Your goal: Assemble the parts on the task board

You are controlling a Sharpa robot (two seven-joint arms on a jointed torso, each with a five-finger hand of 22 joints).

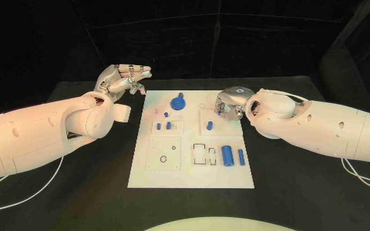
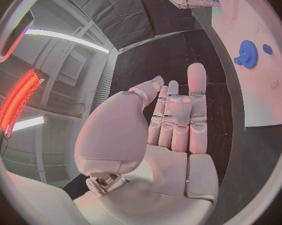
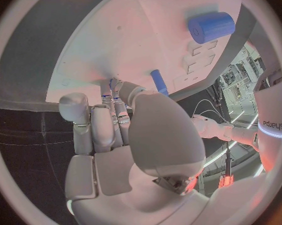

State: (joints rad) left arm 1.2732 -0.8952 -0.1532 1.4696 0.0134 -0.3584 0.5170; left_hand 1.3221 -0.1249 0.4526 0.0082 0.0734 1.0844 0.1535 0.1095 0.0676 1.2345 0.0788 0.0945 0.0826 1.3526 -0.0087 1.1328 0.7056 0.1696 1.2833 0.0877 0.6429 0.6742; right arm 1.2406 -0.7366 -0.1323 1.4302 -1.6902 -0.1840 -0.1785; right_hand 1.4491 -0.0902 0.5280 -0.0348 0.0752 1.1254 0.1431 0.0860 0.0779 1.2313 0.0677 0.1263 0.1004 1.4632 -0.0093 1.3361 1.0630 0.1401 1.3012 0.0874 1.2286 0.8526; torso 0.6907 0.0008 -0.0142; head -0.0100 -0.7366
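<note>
The white task board (image 1: 193,175) lies in the middle of the table. A blue gear (image 1: 178,102) sits near its far edge, and the left wrist view shows the gear (image 2: 248,53) too. Small blue pegs (image 1: 162,126) stand left of centre, and another peg (image 1: 209,125) is right of centre. A thick blue cylinder (image 1: 228,155) and a thin one (image 1: 241,157) lie at the near right. My left hand (image 1: 123,81) hovers off the board's far left corner, fingers extended, holding nothing. My right hand (image 1: 231,102) reaches down over the board's far right part, thumb against fingertips (image 3: 116,92), with a sliver of blue pinched there.
Black table (image 1: 308,188) surrounds the board on all sides. A peg (image 3: 158,81) lies just beyond my right fingertips, and the thick cylinder (image 3: 211,26) lies farther along the board. Recesses and cut-outs (image 1: 202,154) mark the board's near half.
</note>
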